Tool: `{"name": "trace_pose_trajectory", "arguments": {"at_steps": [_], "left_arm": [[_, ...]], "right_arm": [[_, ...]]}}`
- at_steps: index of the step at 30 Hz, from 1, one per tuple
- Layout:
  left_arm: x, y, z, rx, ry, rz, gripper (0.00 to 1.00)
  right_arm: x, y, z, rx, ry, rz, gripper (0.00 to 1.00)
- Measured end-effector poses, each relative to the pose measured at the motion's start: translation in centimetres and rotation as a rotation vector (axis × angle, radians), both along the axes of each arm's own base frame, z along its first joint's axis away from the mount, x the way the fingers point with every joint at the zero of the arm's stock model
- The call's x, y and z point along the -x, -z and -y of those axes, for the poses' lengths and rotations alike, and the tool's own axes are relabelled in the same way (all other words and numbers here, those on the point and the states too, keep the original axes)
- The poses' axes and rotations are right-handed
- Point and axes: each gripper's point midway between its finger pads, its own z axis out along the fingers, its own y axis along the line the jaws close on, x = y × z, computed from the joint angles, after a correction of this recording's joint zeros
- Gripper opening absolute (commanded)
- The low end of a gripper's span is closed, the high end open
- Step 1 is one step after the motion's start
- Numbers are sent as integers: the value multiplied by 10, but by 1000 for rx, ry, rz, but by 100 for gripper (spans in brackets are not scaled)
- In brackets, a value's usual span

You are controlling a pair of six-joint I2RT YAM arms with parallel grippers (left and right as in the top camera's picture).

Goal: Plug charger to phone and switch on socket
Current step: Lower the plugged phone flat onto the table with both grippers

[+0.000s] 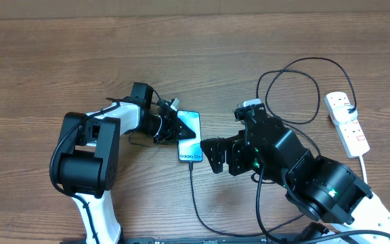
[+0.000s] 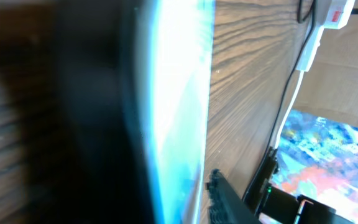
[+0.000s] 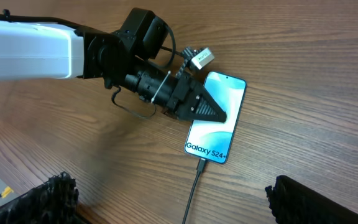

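The phone [image 1: 191,133] lies on the wooden table with its light blue "Galaxy S24+" screen up; it also shows in the right wrist view [image 3: 219,127]. The charger's black plug tip [image 3: 202,165] sits in the phone's bottom edge. Its thin cable [image 1: 193,193] runs toward me, and it loops [image 1: 291,88] over to the socket [image 1: 347,122], a white power strip at the right. My left gripper [image 1: 172,127] is shut on the phone's left side [image 2: 179,93]. My right gripper [image 1: 212,156] is open and empty, just right of the plug, above the cable [image 3: 191,193].
The strip's white cord [image 1: 365,163] runs toward the front right edge. The strip's end and cord show in the left wrist view [image 2: 337,12]. The right arm's bulky body [image 1: 303,173] covers the front right of the table.
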Motion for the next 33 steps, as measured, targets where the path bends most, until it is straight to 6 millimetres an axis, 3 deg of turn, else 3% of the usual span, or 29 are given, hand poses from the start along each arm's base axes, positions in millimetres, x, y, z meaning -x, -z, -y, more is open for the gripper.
{"name": "trace_pose_trajectory", "arguments": {"at_steps": [2, 6, 9, 19, 26, 33], "left_arm": [[0, -2, 0, 4, 2, 2, 33], [1, -6, 1, 13, 3, -6, 55], [1, -12, 1, -2, -1, -14, 63], [-1, -15, -9, -98, -55, -61, 72], [-3, -14, -13, -135, -84, -75, 74], [-5, -17, -12, -146, -91, -73, 83]], "right_arm": [[-1, 1, -1, 2, 1, -2, 100], [-4, 7, -4, 7, 12, -23, 100], [-9, 21, -9, 22, 35, -71, 100], [-20, 73, -21, 101, 103, -225, 100], [-21, 77, -22, 96, 128, -248, 100], [-21, 77, -22, 93, 136, -251, 100]]}}
